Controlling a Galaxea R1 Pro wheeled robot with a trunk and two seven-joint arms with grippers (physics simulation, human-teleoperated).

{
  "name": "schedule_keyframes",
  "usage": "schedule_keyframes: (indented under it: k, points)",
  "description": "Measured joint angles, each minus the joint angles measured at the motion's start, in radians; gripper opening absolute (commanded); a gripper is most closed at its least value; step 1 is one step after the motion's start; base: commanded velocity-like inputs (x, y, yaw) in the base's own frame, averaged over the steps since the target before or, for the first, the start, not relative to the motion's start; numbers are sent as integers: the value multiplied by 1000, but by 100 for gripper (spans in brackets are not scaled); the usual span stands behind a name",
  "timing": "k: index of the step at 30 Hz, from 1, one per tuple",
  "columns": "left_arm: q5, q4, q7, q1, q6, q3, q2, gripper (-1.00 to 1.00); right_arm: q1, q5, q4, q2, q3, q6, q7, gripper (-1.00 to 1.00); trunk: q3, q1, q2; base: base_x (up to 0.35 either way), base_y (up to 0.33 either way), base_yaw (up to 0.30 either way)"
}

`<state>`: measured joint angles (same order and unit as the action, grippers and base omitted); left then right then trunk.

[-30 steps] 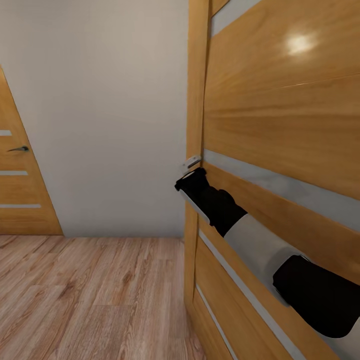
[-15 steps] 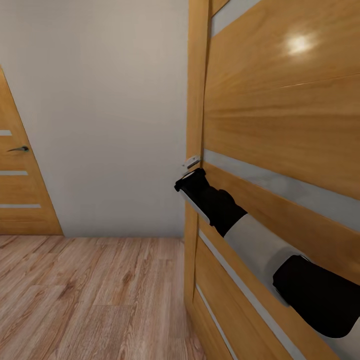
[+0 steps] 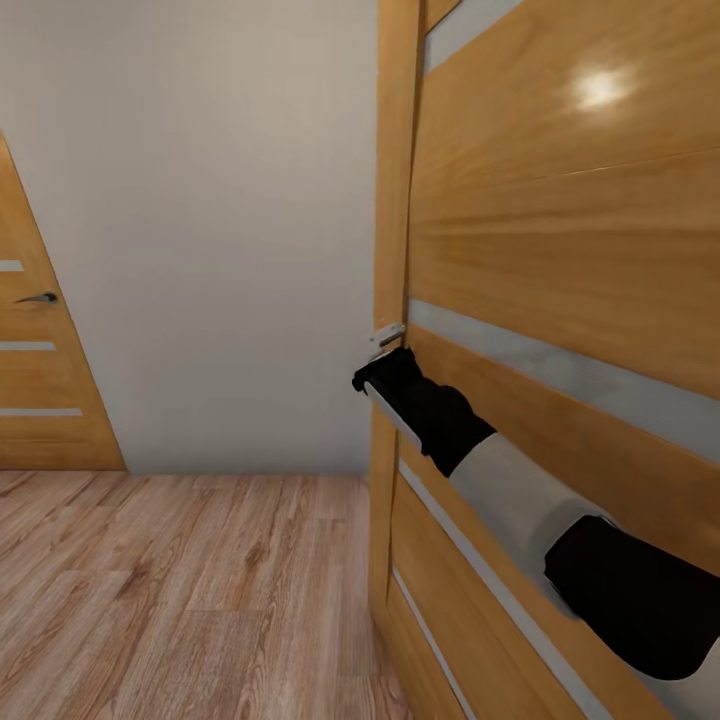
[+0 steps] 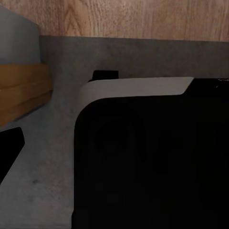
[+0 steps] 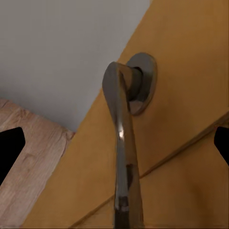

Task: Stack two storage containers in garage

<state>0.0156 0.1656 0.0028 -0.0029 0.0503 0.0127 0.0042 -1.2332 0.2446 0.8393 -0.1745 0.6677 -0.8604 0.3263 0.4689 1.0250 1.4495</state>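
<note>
The two storage containers are out of view. My right arm reaches along an orange-brown wooden door with frosted strips to its metal lever handle. The right gripper is open, one fingertip on either side of the lever and neither touching it. In the head view the gripper sits at the door's edge, mostly hidden behind the wrist. The left wrist view looks onto my own dark body over a grey surface, with one left fingertip at the frame's edge.
A plain white wall stands ahead above light wood plank flooring. A second orange-brown door with its own handle is at the far left. The door I am at stands close on my right.
My right wrist has dipped slightly lower and to the right at the door edge, and the handle's visible end has gone down with it. Everything else is unchanged.
</note>
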Motion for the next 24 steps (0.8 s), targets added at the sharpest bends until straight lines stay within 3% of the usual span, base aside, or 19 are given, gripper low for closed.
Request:
schedule_keyframes:
  k: [9,17,24]
  points:
    - [0,0,0,0,-3,1,2,100,50,-20,21,0,11,-41,0,100,0,0,0,0,0,0]
    - [1,1,1,0,-2,2,2,100,53,-66,66,0,10,-86,0,100,0,0,0,0,0,0]
    - [1,0,1,0,-2,2,2,100,53,-68,90,0,9,-125,-1,100,0,0,0,0,25,0]
